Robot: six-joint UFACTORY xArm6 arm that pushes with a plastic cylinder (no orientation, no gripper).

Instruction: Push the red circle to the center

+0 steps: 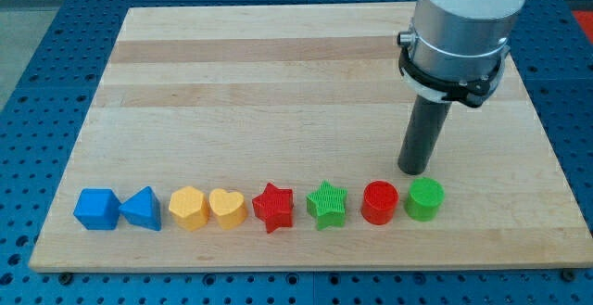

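Note:
The red circle (379,202) stands in a row of blocks near the view's bottom edge of the wooden board (278,73). A green circle (425,198) stands just to its right and a green star (327,204) to its left. My tip (413,170) rests on the board just above the gap between the red circle and the green circle, a little apart from both.
Further left in the row stand a red star (273,207), a yellow heart (228,208), a yellow hexagon (188,207), a blue triangle (143,209) and a blue cube (97,209). The arm's wide grey body (459,27) hangs over the board's upper right.

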